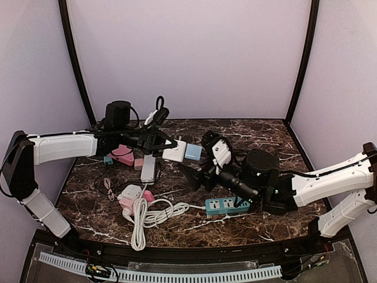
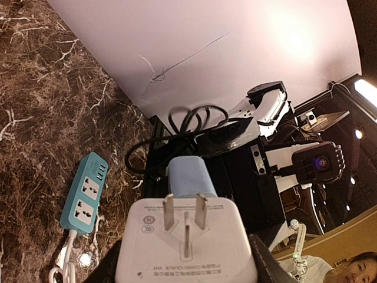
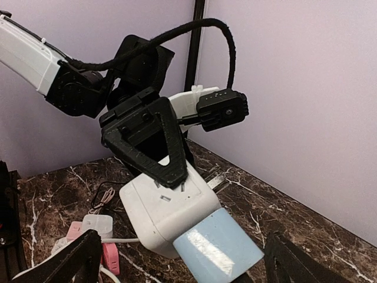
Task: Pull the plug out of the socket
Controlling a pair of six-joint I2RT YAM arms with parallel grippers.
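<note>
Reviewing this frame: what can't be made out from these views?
- Whether the blue plug is seated in the white adapter: right wrist view, their butted bodies hide the pins.
- Fingertips of the right gripper: right wrist view, cut off by the bottom edge.
- Contact of the left gripper on the adapter: left wrist view, cut by the bottom edge.
- The adapter's printed label: left wrist view, too small.

Overhead camera looks down from behind; both wrist cameras closely share the white adapter (image 2: 185, 247).
</note>
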